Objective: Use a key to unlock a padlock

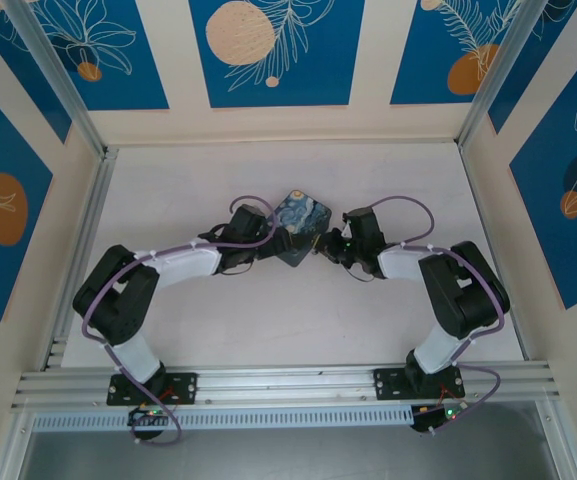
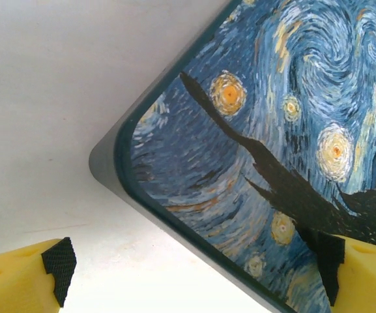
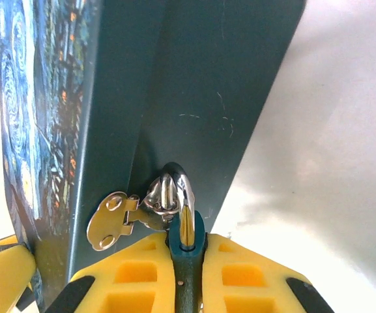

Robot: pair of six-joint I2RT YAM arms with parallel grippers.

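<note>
The padlock (image 3: 186, 238) is seen clamped by its body in the right gripper (image 3: 186, 254), its shackle threaded through the hasp (image 3: 114, 222) of the tin (image 3: 194, 98); beyond, the left gripper (image 2: 194, 274) is spread about a corner. Unbraced, the tin could be dragged, and grip lost.

Both arms look alike to me: glossy black joint housings on the left arm (image 1: 128, 295) and the right arm (image 1: 458, 285), each with a pale grey sleeve just behind the wrist. A purple cable (image 1: 90, 318) loops along each one, cinched by white ties (image 1: 200, 243). The left gripper (image 2: 194, 267) has yellow plastic fingers (image 2: 12, 280) faced with black textured pads (image 2: 60, 267). The right gripper (image 3: 186, 261) has yellow fingers moulded with rectangular hollows.
</note>
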